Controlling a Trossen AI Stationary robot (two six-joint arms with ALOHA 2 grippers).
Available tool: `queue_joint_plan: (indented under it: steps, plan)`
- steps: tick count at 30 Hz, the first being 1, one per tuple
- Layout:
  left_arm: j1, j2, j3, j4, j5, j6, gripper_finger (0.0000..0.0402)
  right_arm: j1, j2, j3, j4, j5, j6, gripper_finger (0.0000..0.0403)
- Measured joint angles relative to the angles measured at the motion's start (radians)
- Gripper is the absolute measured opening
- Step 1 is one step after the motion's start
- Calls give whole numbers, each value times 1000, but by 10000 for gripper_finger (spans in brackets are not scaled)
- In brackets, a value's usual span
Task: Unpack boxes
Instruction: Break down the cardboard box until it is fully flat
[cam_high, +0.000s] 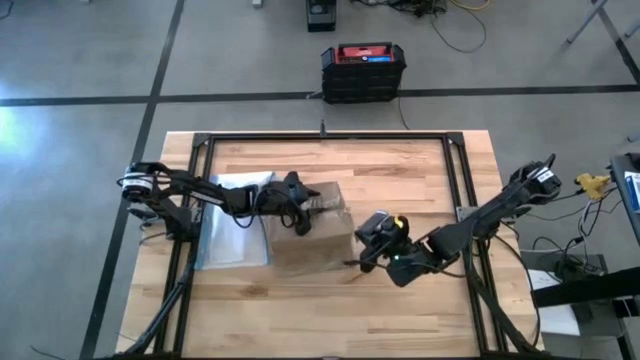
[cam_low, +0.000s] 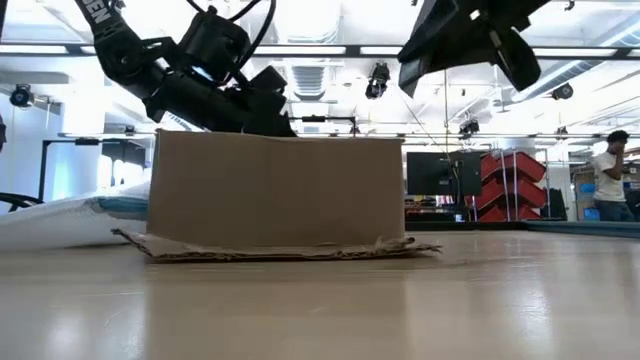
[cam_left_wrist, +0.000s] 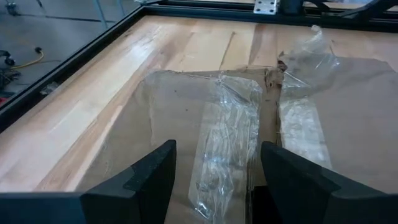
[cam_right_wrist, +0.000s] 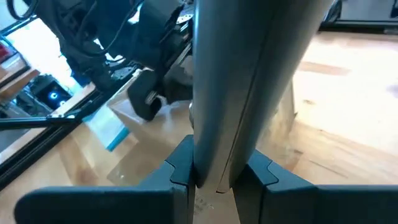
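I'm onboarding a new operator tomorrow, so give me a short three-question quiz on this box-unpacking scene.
1. True or false: the cardboard box stands on the floor.
2. What lies on the table next to the box, on the left arm's side? A) a clear plastic pouch B) a roll of tape C) a pair of scissors
3. Which gripper has open jaws above the box's taped top?

Key:
1. False; it sits on the table.
2. A.
3. The left gripper. The right gripper is clamped on a dark flat object.
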Motion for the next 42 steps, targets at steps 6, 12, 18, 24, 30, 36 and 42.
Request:
queue_joint_plan:
  steps: [6, 12, 18, 24, 30, 36, 42]
  plan:
    - [-1, -142, -9, -84, 95, 18, 220, -76, 1, 0, -1, -10, -47, 50]
    - [-2, -409, 82, -424, 86, 129, 220, -151, 2, 0, 13, -82, -137, 50]
    - [90, -548, 179, -846, -85, 212, 209, -136, 7, 16, 116, -182, -278, 50]
    - [356, -527, 118, -883, 6, 268, 186, -122, 118, 95, 210, -380, -348, 50]
    - [478, -439, 40, -815, 271, 239, 167, -126, 277, 206, 88, -500, -330, 50]
    - [402, -417, -8, -821, 258, 149, 158, -156, 312, 356, -428, -377, -184, 50]
    - [276, -423, -47, -823, 258, 52, 157, -260, 279, 375, -699, -323, -203, 50]
